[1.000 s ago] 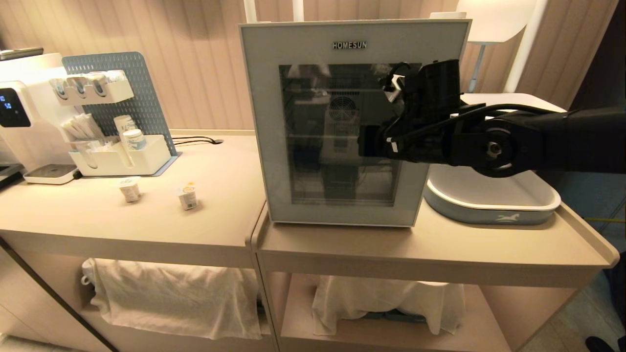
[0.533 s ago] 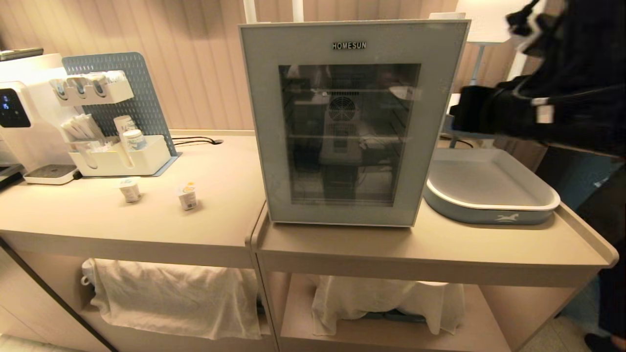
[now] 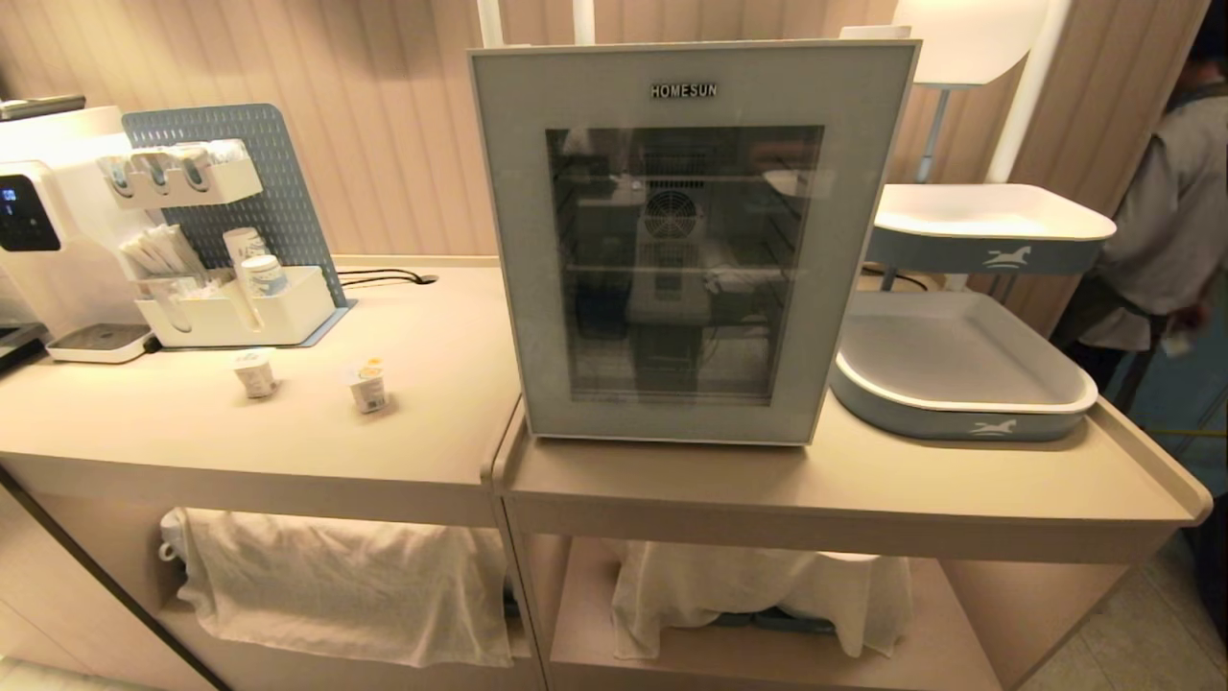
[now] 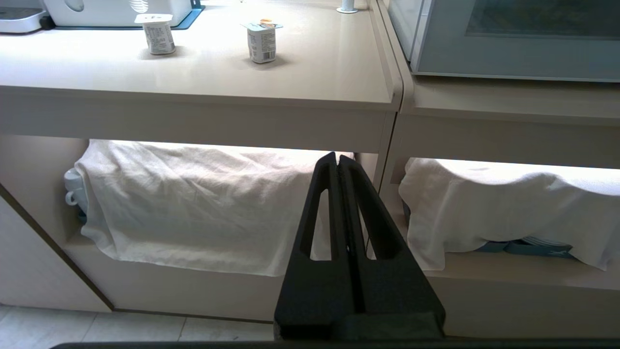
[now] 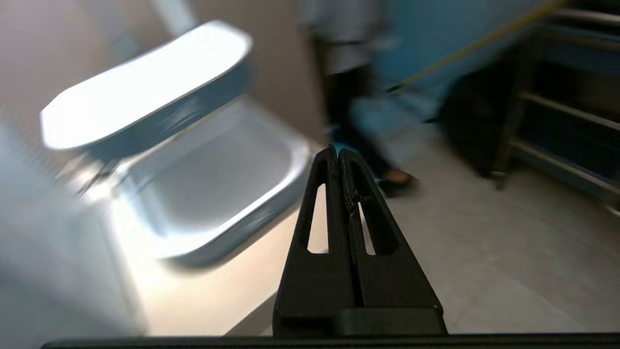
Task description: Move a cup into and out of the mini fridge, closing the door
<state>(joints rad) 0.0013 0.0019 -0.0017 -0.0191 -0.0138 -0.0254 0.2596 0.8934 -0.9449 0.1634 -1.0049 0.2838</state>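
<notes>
The mini fridge (image 4: 404,24) stands on the right counter with its door (image 3: 686,264) closed flat; wire shelves and a rear fan show through the dark glass. Two small white cups stand apart on the left counter: one cup (image 3: 254,371) further left, the other cup (image 3: 368,385) nearer the fridge. Neither arm shows in the head view. My left gripper (image 4: 337,160) is shut on nothing, low in front of the cloth-covered shelf. My right gripper (image 5: 337,152) is shut and empty, off the counter's right end beside the trays.
A grey-blue tray (image 3: 959,398) lies right of the fridge, with a second tray (image 3: 993,235) raised behind it. A white organiser (image 3: 230,307) and a machine (image 3: 38,221) stand at the back left. A person (image 3: 1161,230) stands at the far right. White cloths (image 3: 336,585) cover the lower shelves.
My right arm, which reached across the front of the fridge door, has swung right and out of the head view. The door stays closed and the cups have not moved.
</notes>
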